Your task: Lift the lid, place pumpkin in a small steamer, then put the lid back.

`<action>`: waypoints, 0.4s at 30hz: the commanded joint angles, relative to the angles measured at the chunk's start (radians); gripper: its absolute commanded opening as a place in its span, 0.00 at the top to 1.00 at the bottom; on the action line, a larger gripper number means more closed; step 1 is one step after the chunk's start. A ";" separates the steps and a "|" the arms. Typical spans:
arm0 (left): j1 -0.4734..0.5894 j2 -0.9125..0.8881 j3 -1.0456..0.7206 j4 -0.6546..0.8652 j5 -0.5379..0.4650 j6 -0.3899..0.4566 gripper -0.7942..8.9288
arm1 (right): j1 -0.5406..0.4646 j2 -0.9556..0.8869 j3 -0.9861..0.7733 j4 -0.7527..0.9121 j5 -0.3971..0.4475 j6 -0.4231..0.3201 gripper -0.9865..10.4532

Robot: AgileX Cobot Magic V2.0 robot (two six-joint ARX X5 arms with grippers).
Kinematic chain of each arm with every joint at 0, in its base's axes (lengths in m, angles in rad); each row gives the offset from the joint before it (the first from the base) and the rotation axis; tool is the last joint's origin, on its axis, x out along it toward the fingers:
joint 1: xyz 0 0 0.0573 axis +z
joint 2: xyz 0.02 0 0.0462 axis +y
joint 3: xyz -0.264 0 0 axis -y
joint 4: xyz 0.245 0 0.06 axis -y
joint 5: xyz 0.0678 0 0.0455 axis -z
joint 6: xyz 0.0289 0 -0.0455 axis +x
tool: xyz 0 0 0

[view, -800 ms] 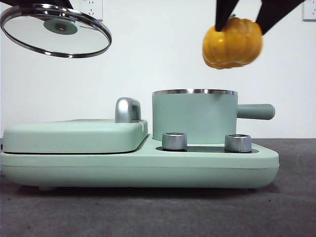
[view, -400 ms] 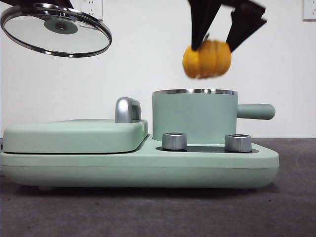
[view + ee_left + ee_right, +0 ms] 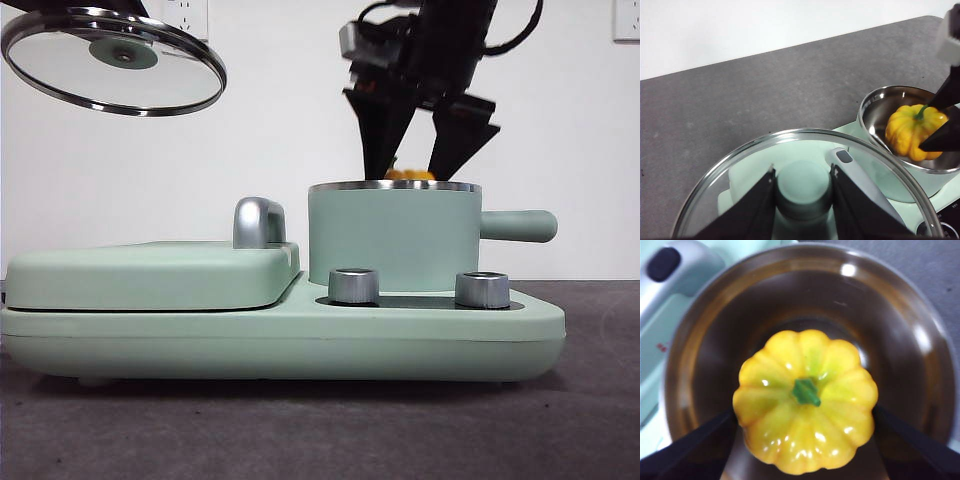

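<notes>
The glass lid [image 3: 113, 62] hangs tilted high at the left, and my left gripper [image 3: 802, 172] is shut on its mint-green knob [image 3: 803, 187]. The mint-green small steamer [image 3: 395, 235] stands open on the right of the appliance. Inside its steel bowl [image 3: 790, 290] is the yellow-orange pumpkin [image 3: 805, 400], with only its top [image 3: 410, 175] showing above the rim in the front view. My right gripper [image 3: 405, 170] reaches down into the pot, a jaw against each side of the pumpkin [image 3: 912, 130]. Whether the pumpkin rests on the bottom is hidden.
The pot sits on a wide mint-green appliance base [image 3: 280, 340] with two steel knobs [image 3: 354, 285] in front. A flat mint-green cover [image 3: 150, 275] with a chrome handle [image 3: 258, 222] fills its left half. The pot's side handle [image 3: 520, 225] points right. Dark grey table [image 3: 300, 430] lies around.
My right gripper has carried the pumpkin leftward and down from above the pot's handle into the steamer. The lid and my left gripper have not moved.
</notes>
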 commanded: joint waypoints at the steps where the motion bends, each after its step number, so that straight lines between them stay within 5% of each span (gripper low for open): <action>1: -0.002 0.000 0.015 0.032 0.002 0.000 0.91 | 0.006 0.040 0.031 0.021 0.001 -0.024 0.59; 12: -0.002 0.000 0.015 0.026 0.002 0.000 0.91 | 0.006 0.072 0.031 0.082 0.000 -0.028 0.59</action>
